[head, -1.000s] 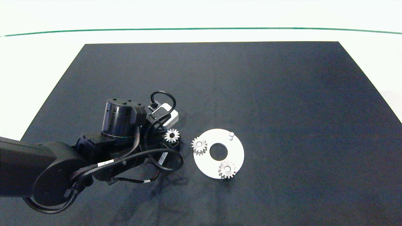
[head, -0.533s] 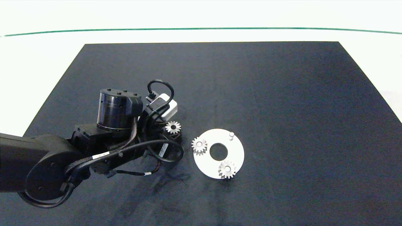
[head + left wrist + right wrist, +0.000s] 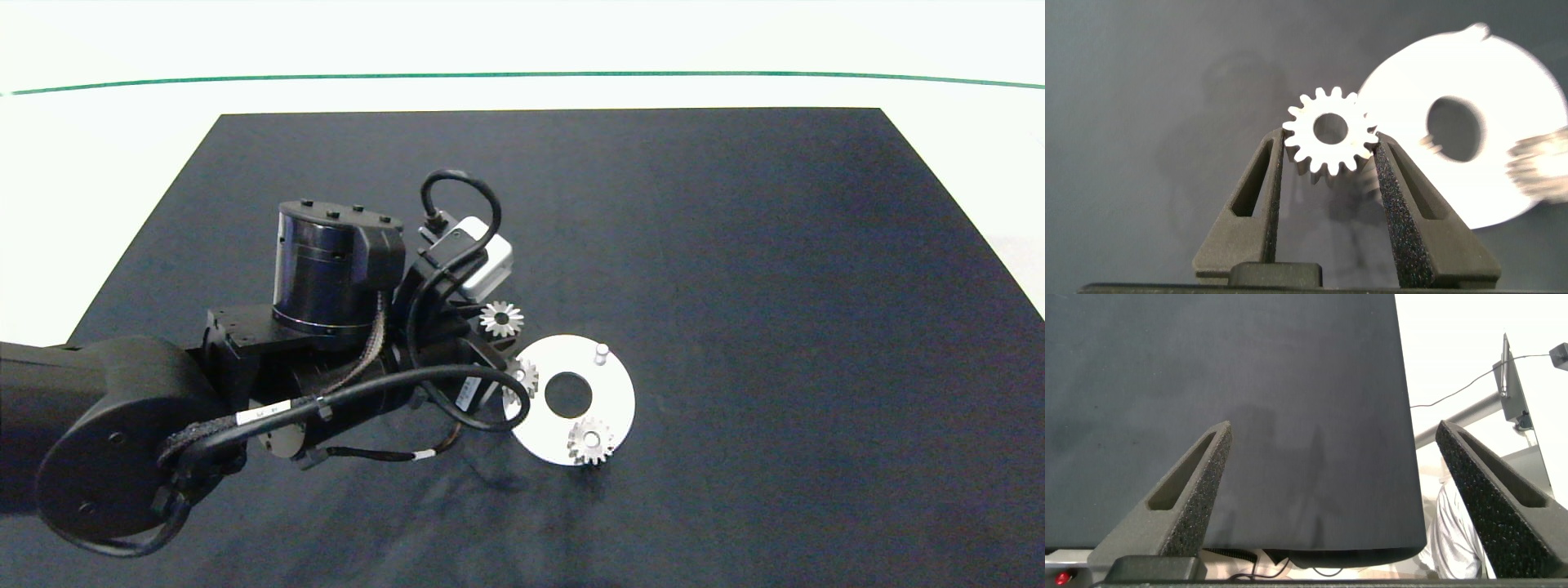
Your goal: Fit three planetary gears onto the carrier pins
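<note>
Left end effector [image 3: 1329,159] clamped on a planetary gear [image 3: 1330,141], held just off the white disc [image 3: 608,404] rim, above the worktop [image 3: 735,245]. Two more gears [image 3: 591,441] seated on pins; one carrier pin [image 3: 602,352] bare. Right end effector [image 3: 1347,498] spread wide, parked apart.

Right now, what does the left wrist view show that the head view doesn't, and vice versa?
Only the left wrist view: the left gripper fingers clamping the third gear by its teeth.

Only the head view: the left arm, the whole black mat, and the bare carrier pin.

Both: the held gear, the white disc, and a mounted gear.
</note>
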You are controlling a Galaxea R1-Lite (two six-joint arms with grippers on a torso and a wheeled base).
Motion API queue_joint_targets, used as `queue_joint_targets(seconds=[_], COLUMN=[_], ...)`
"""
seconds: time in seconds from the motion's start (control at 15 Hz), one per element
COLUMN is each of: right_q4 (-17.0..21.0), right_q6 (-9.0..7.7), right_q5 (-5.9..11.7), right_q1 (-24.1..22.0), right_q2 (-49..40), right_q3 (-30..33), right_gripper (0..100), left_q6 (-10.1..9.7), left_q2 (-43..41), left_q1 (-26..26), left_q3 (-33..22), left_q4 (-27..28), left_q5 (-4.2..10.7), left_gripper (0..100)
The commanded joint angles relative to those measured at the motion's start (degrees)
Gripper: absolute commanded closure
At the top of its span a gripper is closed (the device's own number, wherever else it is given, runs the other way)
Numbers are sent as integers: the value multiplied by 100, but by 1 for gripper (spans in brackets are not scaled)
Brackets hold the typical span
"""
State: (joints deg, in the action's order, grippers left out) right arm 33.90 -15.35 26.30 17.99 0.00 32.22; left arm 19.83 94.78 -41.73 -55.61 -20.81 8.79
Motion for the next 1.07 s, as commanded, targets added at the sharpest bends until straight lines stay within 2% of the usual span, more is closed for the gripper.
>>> queue_joint_targets(seconds=[0.07, 0.13, 0.27, 0.4, 0.53, 0.87, 1.07], right_q4=[20, 20, 20, 20, 20, 81, 81], right_q6=[-12, -12, -12, -12, -12, -12, -12], right_q5=[16, 16, 16, 16, 16, 16, 16], right_q1=[2, 2, 2, 2, 2, 11, 11], right_q2=[0, 0, 0, 0, 0, 0, 0], right_q3=[4, 4, 4, 4, 4, -14, -14], right_gripper=[0, 0, 0, 0, 0, 0, 0], left_q6=[-138, -190, -296, -401, -401, -419, -428], left_q2=[190, 295, 515, 770, 972, 1157, 1297], left_q1=[-494, -617, -811, -934, -969, -978, -969], left_q3=[-266, -327, -424, -529, -626, -732, -732], left_q4=[-46, -55, -116, -275, -512, -547, -828], left_q5=[123, 272, 316, 439, 457, 466, 466], left_gripper=[96, 96, 96, 96, 96, 96, 96])
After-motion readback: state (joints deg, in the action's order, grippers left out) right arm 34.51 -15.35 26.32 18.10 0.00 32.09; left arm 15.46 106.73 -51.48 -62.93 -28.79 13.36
